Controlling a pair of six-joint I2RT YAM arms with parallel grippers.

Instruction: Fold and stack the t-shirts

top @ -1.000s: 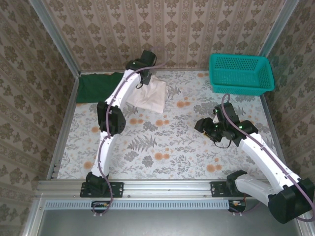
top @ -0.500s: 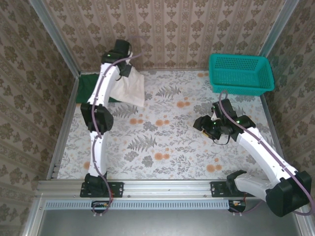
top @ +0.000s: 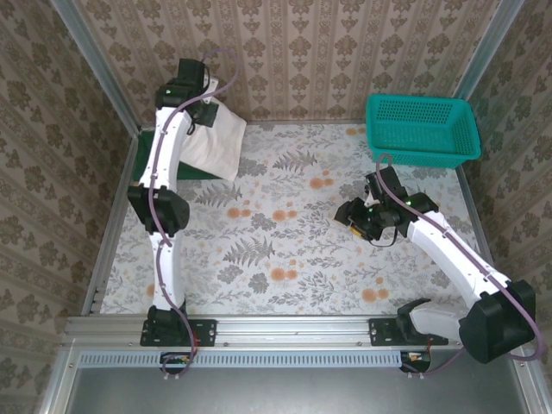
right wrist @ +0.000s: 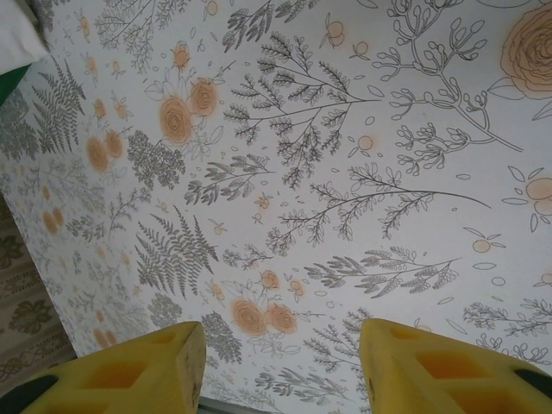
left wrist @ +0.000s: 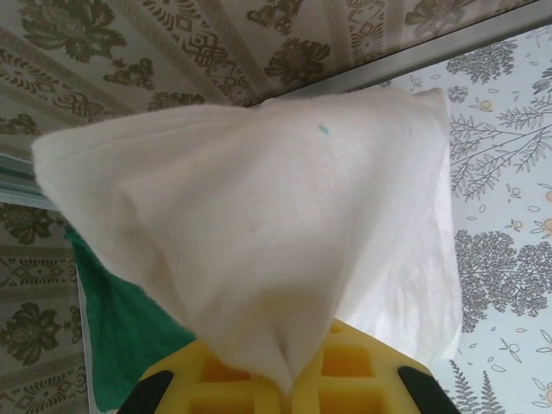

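Tabletop [top: 285, 250] with a flower print carries the work, and the dark green shirt [top: 141, 155] lies flat on it in the far left corner, its long side running along the back wall. The off-white shirt [top: 214, 142] hangs as a folded packet over the right end of the green shirt, wide at its free lower edge and narrowing to the gathered point where it is held. Whether that lower edge touches the green cloth cannot be told. The left gripper [left wrist: 289, 384] is pressed together on that gathered point and bears the whole packet above the green shirt. Stacking, as I judge it, turns on this: the green shirt lies below and a little to the left of the hanging cloth, so the packet must come down and leftward, with its broad edge along the green shirt's long side. The right gripper [right wrist: 280, 362] hovers well to the right of the green shirt, fingers spread and holding nothing, so the left arm is much the nearer.
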